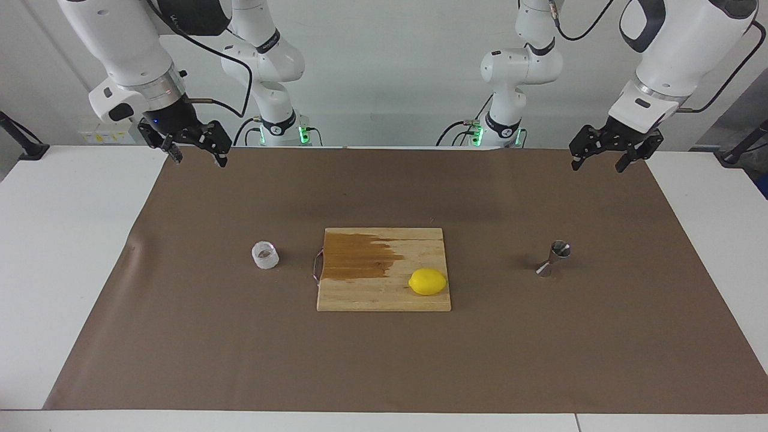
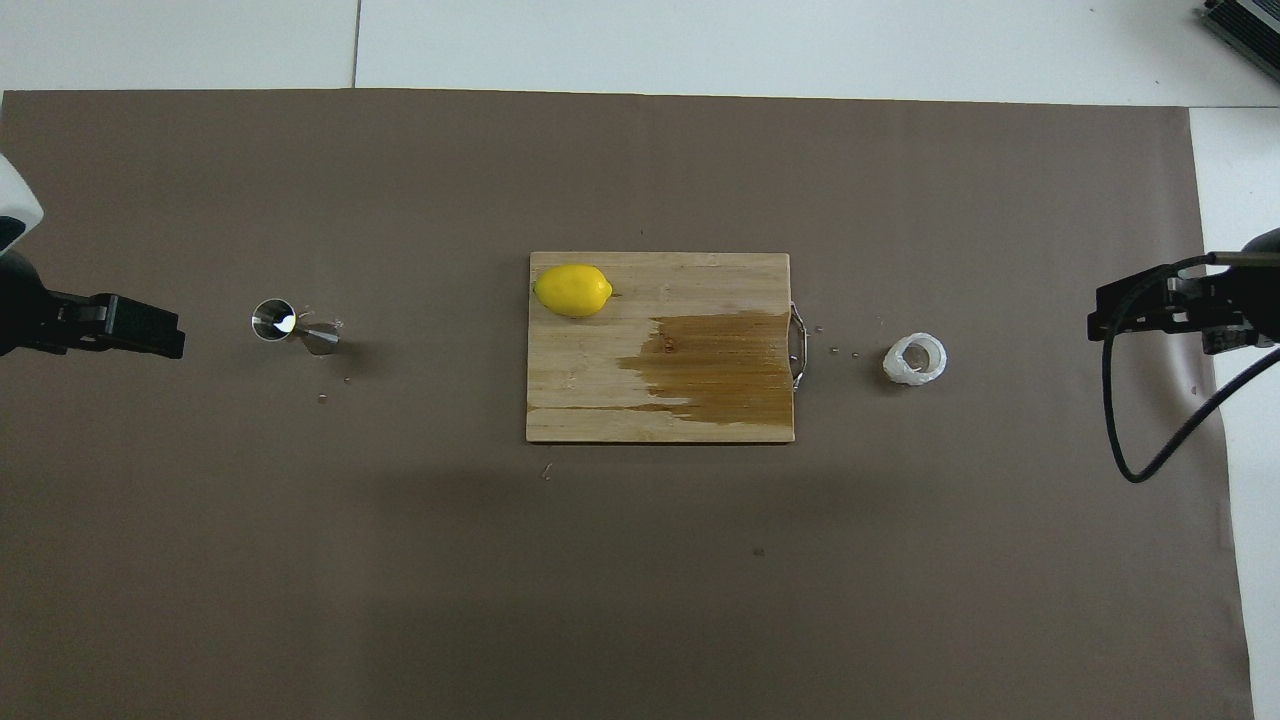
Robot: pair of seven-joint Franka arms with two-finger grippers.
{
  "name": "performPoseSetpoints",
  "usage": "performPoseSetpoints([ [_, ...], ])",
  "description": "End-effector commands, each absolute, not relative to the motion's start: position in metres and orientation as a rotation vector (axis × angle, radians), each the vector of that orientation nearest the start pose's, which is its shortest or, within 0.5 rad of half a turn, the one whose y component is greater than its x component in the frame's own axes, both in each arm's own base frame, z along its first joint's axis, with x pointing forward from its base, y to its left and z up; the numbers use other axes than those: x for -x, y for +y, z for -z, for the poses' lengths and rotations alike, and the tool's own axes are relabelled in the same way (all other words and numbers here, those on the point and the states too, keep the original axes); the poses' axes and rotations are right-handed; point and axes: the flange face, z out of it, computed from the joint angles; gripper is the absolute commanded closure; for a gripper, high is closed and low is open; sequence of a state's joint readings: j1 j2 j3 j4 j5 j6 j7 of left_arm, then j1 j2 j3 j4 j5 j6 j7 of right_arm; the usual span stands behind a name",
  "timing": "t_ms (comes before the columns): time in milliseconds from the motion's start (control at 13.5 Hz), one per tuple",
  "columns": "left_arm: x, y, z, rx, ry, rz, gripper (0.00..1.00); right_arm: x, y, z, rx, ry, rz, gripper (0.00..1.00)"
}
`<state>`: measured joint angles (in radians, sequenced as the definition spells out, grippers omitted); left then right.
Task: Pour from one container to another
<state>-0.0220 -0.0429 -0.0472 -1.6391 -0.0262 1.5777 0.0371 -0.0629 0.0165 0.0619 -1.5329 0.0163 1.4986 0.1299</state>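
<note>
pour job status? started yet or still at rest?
Done: nothing. The plastic cup and steel jigger stand upright on the mat, either side of the cutting board.
In hand: nothing. The left gripper and right gripper hang open, raised, at the table's ends.
Left: pick up the cup, carry it to the jigger, pour.

No text, label, brand, number or sign can be read anywhere in either view. The arms carry small dark markings near their joints, too small to make out, and a yellowish tag by the wall near the right arm is just as illegible.
</note>
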Motion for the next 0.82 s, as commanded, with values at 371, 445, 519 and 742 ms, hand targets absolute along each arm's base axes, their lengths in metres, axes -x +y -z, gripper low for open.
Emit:
performPoseSetpoints([
  [371,-0.536,-0.044,-0.617,3.170,0.167,-0.047,0.00,-0.549,-0.001,-0.629,3.115,0.209,-0.083,0.00],
  [445,-0.536,-0.042,-0.617,3.170,0.160,-0.047,0.00,-0.549,-0.001,-0.629,3.115,0.209,-0.083,0.00],
  [519,-0.536,-0.038,-0.616,3.171,0.150,-0.050,0.00,-0.549,0.000,-0.629,3.115,0.206,-0.083,0.00],
  [742,-0.536,-0.034,-0.617,3.172,0.138,-0.047,0.00,-0.549,-0.001,-0.629,3.115,0.209,-0.083,0.00],
])
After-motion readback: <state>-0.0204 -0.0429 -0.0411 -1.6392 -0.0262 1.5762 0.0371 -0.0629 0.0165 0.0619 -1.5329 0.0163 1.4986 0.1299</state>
